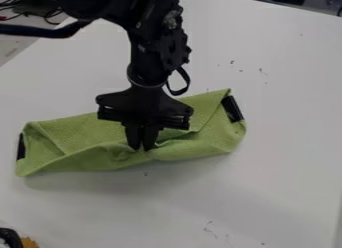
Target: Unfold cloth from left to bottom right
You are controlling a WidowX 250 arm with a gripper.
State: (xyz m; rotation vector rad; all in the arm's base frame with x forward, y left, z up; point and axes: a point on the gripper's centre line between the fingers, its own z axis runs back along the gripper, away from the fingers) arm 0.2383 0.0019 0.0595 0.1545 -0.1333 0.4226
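Left of the frame's centre, the green cloth lies with its long axis running left to right, its lower edge seemingly pinched mid-length by the narrowed hand, so unfolding likely means pulling across that axis, toward the lower right.

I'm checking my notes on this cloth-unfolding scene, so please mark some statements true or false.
1. The green cloth has black patches at both ends. True.
2. The cloth is spread fully flat, without folds. False: it is folded over itself and wrinkled.
3. The cloth bunches at the fingertips of the tool. True.
4. The tool is at the cloth's right end in the picture. False: it is near the middle.
5. The cloth hangs clear of the table. False: it lies on the white table.
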